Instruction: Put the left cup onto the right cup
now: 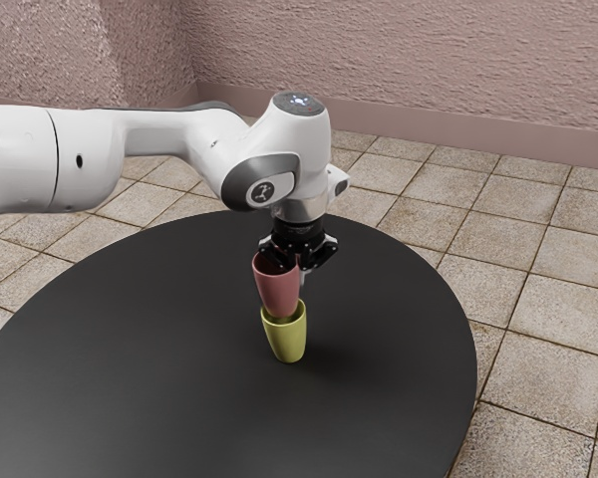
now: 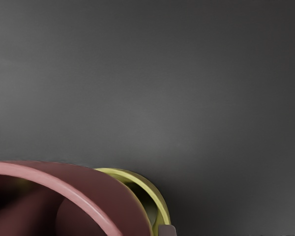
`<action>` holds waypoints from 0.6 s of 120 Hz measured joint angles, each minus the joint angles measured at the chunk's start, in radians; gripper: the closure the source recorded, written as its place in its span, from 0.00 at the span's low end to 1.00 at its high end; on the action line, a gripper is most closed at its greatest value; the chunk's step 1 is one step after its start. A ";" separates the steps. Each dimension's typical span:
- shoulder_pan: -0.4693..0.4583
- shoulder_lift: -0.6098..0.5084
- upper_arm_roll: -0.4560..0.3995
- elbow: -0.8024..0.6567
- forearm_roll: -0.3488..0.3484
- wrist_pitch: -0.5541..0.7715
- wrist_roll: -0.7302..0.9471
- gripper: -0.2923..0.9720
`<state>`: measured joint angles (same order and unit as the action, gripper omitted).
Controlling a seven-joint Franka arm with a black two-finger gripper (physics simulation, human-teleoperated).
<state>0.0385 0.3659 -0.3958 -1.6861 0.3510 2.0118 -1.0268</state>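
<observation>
A pink cup (image 1: 277, 286) sits tilted in the mouth of a yellow-green cup (image 1: 285, 334) that stands upright near the middle of the round black table (image 1: 130, 368). My gripper (image 1: 291, 262) is at the pink cup's rim, with its fingers on either side of the rim wall, shut on it. In the wrist view the pink cup's rim (image 2: 73, 189) curves large right under my hand, and the yellow-green cup's rim (image 2: 152, 194) peeks out from behind it.
Bare black tabletop surrounds the two cups on all sides. Beyond the table's edge lies a tiled floor (image 1: 538, 249), with a rough pinkish wall (image 1: 429, 50) behind.
</observation>
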 joint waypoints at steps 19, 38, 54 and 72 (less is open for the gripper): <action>-0.001 0.000 -0.003 0.000 0.001 0.000 -0.007 0.85; -0.003 0.000 -0.006 0.000 0.001 -0.001 -0.016 0.85; -0.004 0.000 -0.006 -0.001 0.001 -0.001 -0.022 0.85; -0.004 0.004 -0.006 -0.004 0.001 0.000 -0.027 0.85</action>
<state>0.0344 0.3695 -0.4020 -1.6901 0.3520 2.0117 -1.0539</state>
